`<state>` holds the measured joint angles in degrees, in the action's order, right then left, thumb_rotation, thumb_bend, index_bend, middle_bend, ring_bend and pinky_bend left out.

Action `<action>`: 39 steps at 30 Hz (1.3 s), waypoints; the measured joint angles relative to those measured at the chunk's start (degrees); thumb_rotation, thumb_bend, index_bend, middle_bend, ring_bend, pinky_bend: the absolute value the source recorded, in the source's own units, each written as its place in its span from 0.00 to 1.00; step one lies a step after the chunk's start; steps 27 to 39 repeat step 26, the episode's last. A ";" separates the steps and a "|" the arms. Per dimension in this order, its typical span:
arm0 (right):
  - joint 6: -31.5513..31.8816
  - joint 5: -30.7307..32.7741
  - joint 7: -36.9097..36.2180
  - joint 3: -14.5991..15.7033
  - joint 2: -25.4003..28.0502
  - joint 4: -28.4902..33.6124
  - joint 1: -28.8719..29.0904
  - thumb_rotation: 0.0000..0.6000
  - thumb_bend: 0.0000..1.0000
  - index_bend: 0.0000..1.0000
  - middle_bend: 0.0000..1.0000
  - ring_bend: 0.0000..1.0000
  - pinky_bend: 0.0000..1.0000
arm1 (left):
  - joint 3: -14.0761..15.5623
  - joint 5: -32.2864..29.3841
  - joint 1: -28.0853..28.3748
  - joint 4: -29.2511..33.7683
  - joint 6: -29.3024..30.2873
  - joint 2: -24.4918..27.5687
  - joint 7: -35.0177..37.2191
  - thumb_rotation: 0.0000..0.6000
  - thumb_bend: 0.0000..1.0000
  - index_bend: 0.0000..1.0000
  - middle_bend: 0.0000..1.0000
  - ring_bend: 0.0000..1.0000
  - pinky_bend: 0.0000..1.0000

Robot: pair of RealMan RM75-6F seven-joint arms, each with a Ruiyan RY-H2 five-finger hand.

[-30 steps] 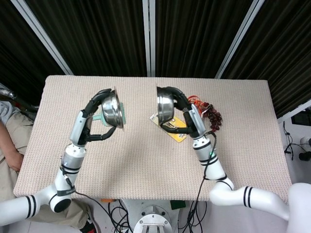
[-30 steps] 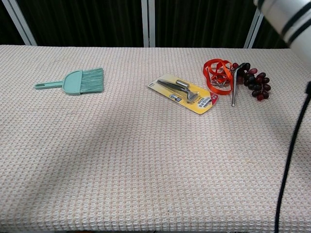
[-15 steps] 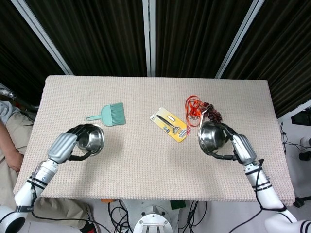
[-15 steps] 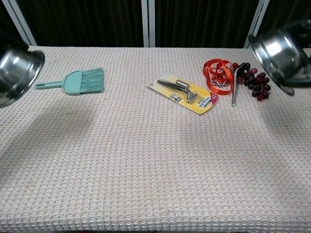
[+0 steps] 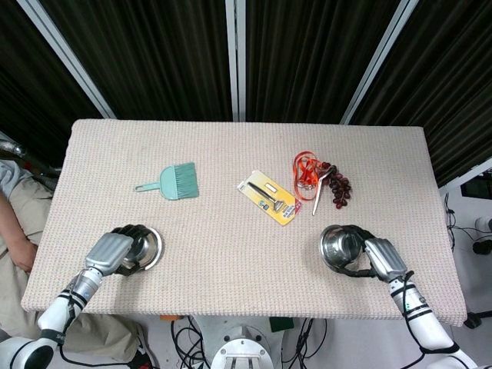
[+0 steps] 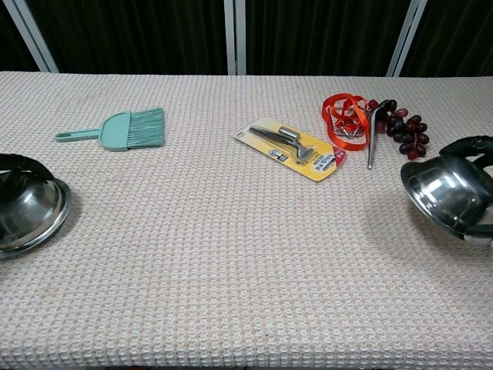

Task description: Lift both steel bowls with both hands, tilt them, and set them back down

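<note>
Two steel bowls sit low over the beige table mat. The left bowl point(image 5: 146, 246) point(image 6: 29, 216) is near the front left edge, gripped at its rim by my left hand point(image 5: 115, 251), whose dark fingers point(image 6: 17, 162) curl over it. The right bowl point(image 5: 340, 246) point(image 6: 451, 193) is near the front right, still tilted toward the table's middle, and my right hand point(image 5: 378, 257) holds its outer rim with fingers point(image 6: 474, 144) hooked over the edge. Whether either bowl touches the mat I cannot tell.
A teal hand brush point(image 5: 173, 182) point(image 6: 123, 129) lies at the back left. A yellow carded tool point(image 5: 267, 197) point(image 6: 294, 146) is in the middle. Orange ribbon point(image 5: 304, 169) point(image 6: 343, 119), a metal spoon point(image 6: 372, 139) and dark grapes point(image 5: 338, 188) point(image 6: 404, 127) lie back right.
Both hands have swung outward and down from the high, steeply tilted pose a second ago. The bowls have dropped to near the mat at the front corners and are closer to level.
</note>
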<state>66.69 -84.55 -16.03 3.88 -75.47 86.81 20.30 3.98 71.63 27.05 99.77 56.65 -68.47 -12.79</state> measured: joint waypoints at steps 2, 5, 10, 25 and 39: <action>-1.69 -0.03 0.18 0.04 0.74 0.62 0.37 1.00 0.01 0.00 0.00 0.00 0.03 | -0.27 1.13 -0.40 -0.12 1.51 -0.11 0.39 0.76 0.08 0.00 0.04 0.10 0.32; -1.12 0.04 0.94 -0.13 1.66 2.03 0.23 1.00 0.00 0.00 0.00 0.00 0.00 | -0.56 2.79 -1.35 -0.15 4.02 -0.07 1.22 0.52 0.05 0.00 0.02 0.05 0.25; 0.89 -0.21 2.24 -0.41 3.82 4.57 -0.80 1.00 0.00 0.00 0.00 0.00 0.00 | -0.49 3.11 -2.49 1.98 4.52 1.10 2.38 0.34 0.05 0.00 0.00 0.02 0.22; 28.63 -1.43 12.84 -4.22 -2.07 1.72 -13.18 1.00 0.04 0.00 0.00 0.00 0.00 | -4.85 8.39 -17.31 -5.84 40.38 -4.37 5.58 0.00 0.06 0.00 0.00 0.00 0.15; 30.37 -1.23 13.26 -4.58 -3.78 0.36 -14.17 1.00 0.05 0.00 0.00 0.00 0.00 | -4.93 8.36 -19.15 -7.03 42.84 -4.99 6.25 0.00 0.06 0.00 0.00 0.00 0.15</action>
